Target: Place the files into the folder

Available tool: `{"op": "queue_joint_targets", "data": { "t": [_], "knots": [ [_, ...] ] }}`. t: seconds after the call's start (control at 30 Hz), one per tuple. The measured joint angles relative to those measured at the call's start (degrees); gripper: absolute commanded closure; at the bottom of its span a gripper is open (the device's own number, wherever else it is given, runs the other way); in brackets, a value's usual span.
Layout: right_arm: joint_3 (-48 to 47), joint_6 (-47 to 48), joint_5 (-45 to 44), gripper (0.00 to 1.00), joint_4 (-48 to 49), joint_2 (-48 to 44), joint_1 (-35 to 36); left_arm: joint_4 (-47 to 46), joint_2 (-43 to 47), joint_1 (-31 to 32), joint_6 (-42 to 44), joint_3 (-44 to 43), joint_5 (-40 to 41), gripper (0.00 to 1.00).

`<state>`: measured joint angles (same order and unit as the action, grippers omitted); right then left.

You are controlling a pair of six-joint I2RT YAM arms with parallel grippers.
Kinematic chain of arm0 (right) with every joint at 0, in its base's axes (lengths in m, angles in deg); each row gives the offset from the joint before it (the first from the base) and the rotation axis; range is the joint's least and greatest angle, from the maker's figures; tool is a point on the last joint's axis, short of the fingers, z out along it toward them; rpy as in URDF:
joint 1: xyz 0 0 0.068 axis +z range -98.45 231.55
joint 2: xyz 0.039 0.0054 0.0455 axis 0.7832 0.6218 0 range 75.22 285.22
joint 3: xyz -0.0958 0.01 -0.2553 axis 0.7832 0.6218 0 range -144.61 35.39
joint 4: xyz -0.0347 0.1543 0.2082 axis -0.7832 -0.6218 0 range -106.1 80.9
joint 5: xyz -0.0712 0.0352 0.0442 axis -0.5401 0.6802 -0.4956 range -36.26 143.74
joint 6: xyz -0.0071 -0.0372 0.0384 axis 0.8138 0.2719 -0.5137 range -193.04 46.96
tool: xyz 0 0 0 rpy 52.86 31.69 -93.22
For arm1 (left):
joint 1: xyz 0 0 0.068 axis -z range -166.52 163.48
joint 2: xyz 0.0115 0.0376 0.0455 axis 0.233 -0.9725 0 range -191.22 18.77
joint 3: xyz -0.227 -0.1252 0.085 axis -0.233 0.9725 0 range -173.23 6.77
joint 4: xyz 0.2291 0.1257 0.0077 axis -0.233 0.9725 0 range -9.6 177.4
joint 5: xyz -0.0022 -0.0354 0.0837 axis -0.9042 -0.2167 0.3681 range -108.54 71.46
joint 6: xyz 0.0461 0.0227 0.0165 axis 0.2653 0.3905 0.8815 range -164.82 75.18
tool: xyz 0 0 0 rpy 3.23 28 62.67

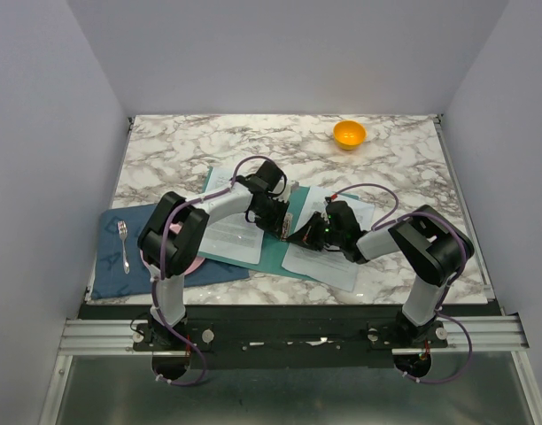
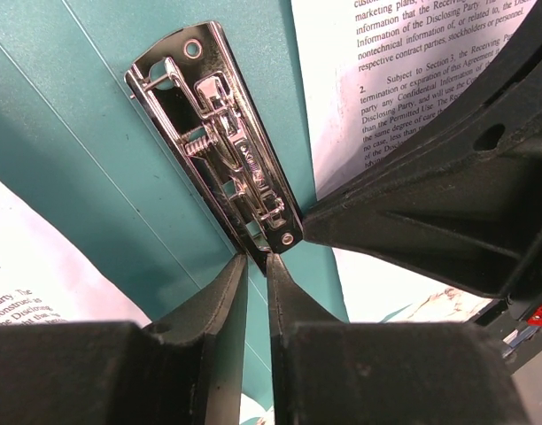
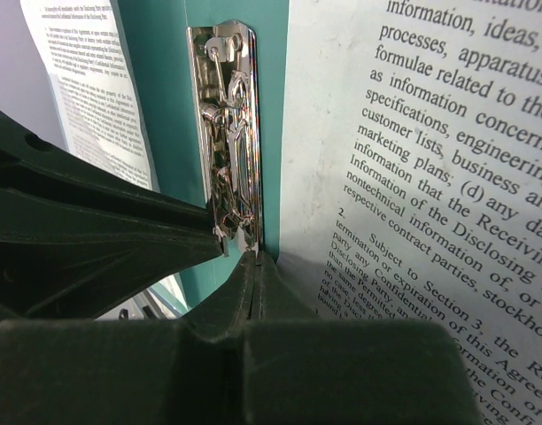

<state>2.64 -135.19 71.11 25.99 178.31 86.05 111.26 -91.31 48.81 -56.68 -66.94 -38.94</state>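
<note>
Top view: 1 folder [image 1: 273, 255], teal plastic, open flat mid-table. 2 stacks of files [image 1: 231, 235], white with dense print, one on each half. 1 round orange bowl [image 1: 349, 134] at the far side; 1 metal fork [image 1: 123, 245] on 1 dark blue placemat [image 1: 120, 266].

Left wrist: 1 chrome spring clip [image 2: 222, 150] on the spine. The left gripper [image 2: 256, 266] is nearly pressed together, tips at the clip's near end (pinching it? unclear).

Right wrist: right gripper [image 3: 256, 266] pressed together beside the clip.
</note>
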Motion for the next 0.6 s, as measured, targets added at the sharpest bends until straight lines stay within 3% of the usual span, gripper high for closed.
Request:
{"op": "queue_joint_targets", "data": {
  "t": [0.6],
  "knots": [
    [-0.76, 0.02, 0.57, 1.0, -0.33, 0.63, -0.02, 1.05, -1.31, 0.17, -0.42, -1.38, 0.33, 0.86]
  ]
}}
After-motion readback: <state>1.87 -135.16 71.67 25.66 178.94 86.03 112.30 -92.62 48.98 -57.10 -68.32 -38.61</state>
